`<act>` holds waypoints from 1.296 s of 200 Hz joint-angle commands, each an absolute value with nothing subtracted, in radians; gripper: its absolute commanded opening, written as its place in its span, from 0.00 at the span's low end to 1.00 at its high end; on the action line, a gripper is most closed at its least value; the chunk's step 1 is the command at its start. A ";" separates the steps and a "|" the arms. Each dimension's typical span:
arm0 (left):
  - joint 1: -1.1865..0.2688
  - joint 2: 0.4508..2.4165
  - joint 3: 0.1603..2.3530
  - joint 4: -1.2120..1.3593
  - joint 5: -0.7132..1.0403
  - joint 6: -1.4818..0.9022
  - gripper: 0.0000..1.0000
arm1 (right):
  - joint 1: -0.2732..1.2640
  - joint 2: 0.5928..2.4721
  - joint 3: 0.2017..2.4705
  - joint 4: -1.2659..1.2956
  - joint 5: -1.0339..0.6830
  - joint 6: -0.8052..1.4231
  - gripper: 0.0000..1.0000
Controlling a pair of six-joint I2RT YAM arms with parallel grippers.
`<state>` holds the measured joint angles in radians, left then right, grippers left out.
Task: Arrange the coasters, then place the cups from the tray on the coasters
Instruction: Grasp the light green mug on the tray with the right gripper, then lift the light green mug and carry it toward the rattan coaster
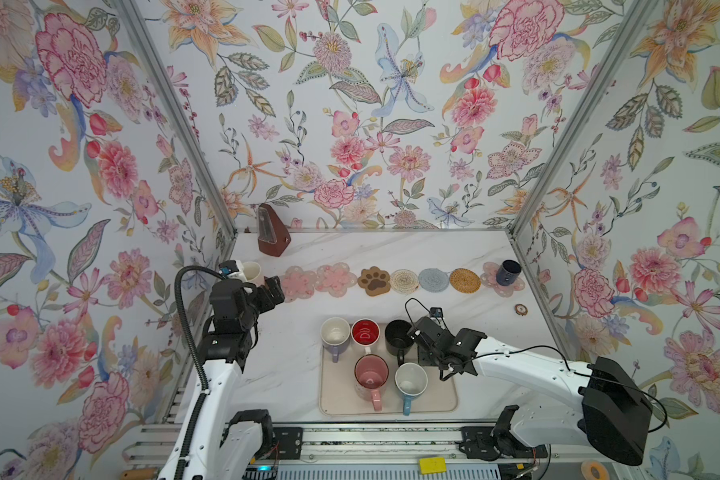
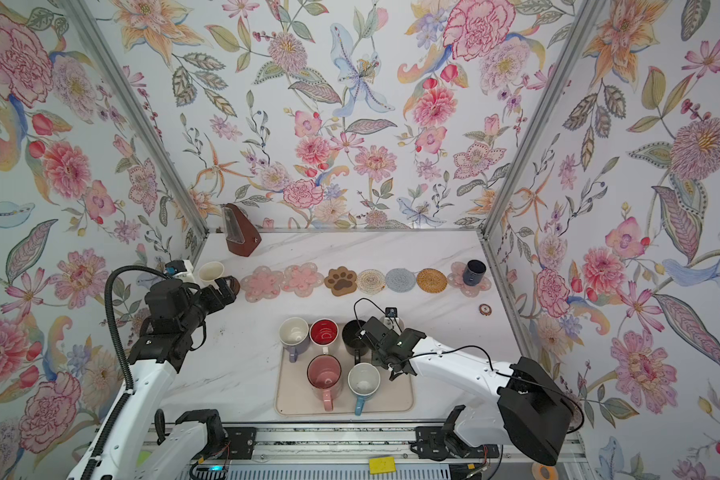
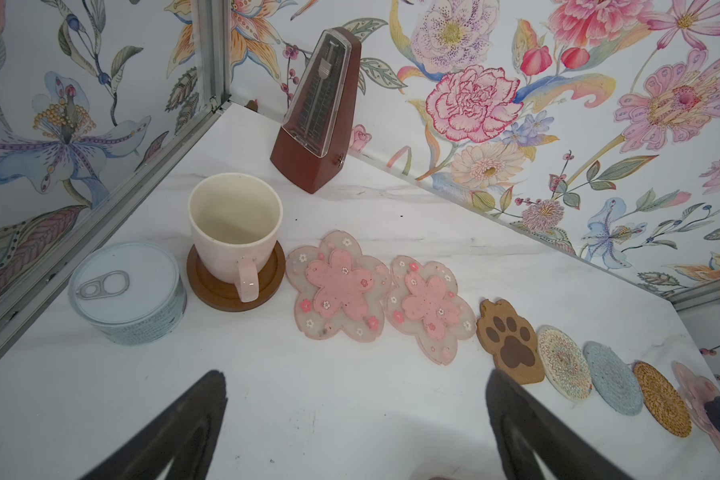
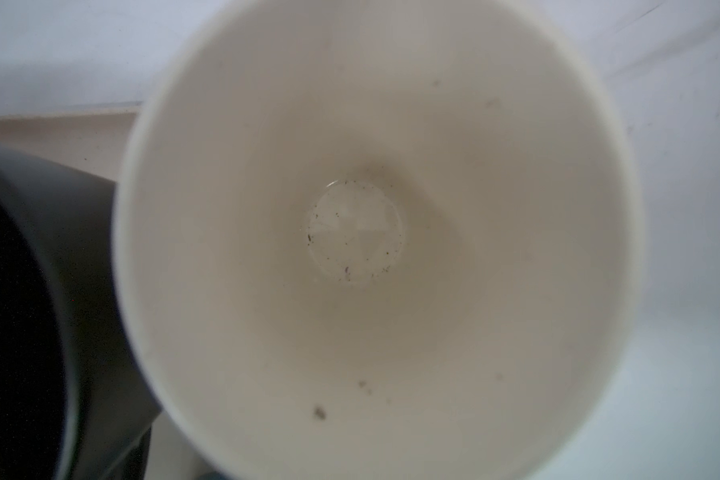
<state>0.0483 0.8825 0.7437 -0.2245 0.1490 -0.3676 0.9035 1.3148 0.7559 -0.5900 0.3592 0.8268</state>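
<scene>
Just ahead of the left fingers point(image 3: 206, 399), a cream-pink mug point(image 3: 235, 232) stands upright on the brown disc coaster point(image 3: 208, 295), its handle towards them. From there the row runs away to the robot's right:

- two pink flower coasters point(image 3: 341, 286) point(image 3: 429, 307)
- the paw print coaster point(image 3: 512, 340)
- the cream woven round point(image 3: 564, 361)
- the grey round point(image 3: 612, 378)
- the tan rattan coaster point(image 3: 661, 399)
- a third pink flower point(image 1: 491, 280), carrying the small navy mug point(image 1: 508, 272)

On the beige tray point(image 1: 441, 405), the lavender mug point(image 1: 335, 334), red-inside mug point(image 1: 365, 332), black mug point(image 1: 396, 337), speckled pink mug point(image 1: 371, 374) and blue mug point(image 1: 410, 380) stand upright. A pale mug point(image 4: 350, 232) sits directly under the right gripper point(image 1: 420, 332), beside the black one.
</scene>
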 commanded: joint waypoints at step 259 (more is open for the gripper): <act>0.049 0.792 0.693 -0.176 0.288 -0.394 0.99 | 0.320 1.255 1.021 -0.604 0.203 0.343 0.00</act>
<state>0.0483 0.8040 0.7067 -0.2256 0.2302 -0.4133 0.3874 1.2026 0.9508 -0.6910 0.2523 0.4831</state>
